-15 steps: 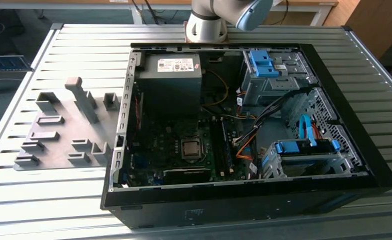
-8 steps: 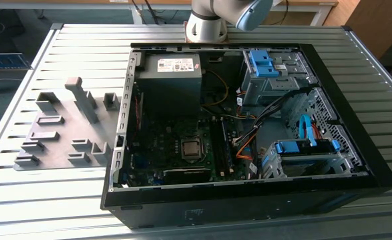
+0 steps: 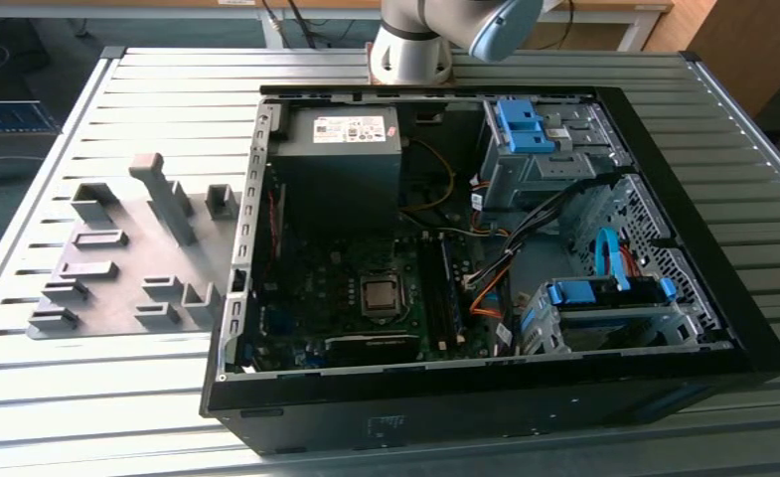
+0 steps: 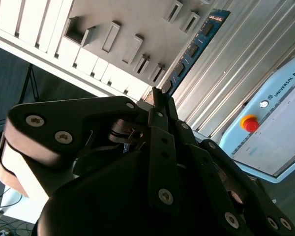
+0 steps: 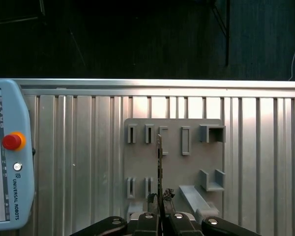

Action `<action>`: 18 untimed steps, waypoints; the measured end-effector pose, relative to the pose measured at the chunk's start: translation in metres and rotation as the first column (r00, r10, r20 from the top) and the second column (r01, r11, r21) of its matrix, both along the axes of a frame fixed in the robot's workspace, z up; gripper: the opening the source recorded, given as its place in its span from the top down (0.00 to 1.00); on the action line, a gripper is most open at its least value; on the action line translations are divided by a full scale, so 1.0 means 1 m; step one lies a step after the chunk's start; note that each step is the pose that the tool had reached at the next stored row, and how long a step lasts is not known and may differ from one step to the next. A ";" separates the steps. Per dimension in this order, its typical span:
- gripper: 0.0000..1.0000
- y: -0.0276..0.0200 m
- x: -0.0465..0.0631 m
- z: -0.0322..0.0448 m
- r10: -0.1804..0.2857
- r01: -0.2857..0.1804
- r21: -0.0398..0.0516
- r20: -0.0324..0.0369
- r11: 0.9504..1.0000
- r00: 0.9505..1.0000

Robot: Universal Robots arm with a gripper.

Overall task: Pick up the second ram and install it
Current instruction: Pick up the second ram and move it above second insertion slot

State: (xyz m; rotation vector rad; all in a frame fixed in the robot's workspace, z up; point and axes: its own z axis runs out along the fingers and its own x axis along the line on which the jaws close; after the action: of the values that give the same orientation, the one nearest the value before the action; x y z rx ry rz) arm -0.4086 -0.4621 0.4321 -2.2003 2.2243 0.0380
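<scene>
The second ram (image 4: 194,46) is a long thin blue board with dark chips, and my gripper (image 4: 157,97) is shut on one end of it. In the first wrist view the ram (image 5: 159,160) shows edge-on, sticking out from the gripper (image 5: 160,196) above the grey holder plate (image 5: 174,169). It hangs clear of the plate's slotted blocks. In the exterior view the open computer case (image 3: 496,95) lies on the table, with the motherboard's memory slots (image 3: 445,288) near its middle.
The grey holder plate (image 3: 118,263) with upright plastic blocks lies on the slatted metal table (image 3: 164,99), on the exterior view's left of the case. The arm's base (image 3: 409,50) stands behind the case. A pale blue pendant with a red button (image 5: 12,141) lies beside the plate.
</scene>
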 end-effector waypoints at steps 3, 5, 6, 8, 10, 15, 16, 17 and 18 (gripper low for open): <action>0.86 0.0000 0.000 0.0015 0.000 0.000 0.000 0.000 1.000 1.000; 0.86 0.0000 0.000 0.0025 0.000 0.000 0.000 0.000 1.000 1.000; 0.86 0.0000 0.000 0.0030 0.000 0.000 0.000 0.000 1.000 1.000; 0.86 0.0000 0.000 0.0040 0.000 0.000 0.000 0.000 1.000 1.000; 0.86 0.0000 0.000 0.0050 0.000 0.000 0.000 0.000 1.000 1.000; 0.86 0.0000 0.000 0.0079 0.000 0.000 0.000 0.000 1.000 1.000; 0.86 0.0000 0.000 0.0085 0.000 0.000 0.000 0.000 1.000 1.000; 0.86 0.0000 0.000 0.0091 0.000 0.000 0.000 0.000 1.000 1.000; 0.86 0.0000 0.000 0.0097 0.000 0.000 0.000 0.000 1.000 1.000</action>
State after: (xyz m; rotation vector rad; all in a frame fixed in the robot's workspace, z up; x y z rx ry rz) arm -0.4086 -0.4622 0.4418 -2.2003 2.2244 0.0380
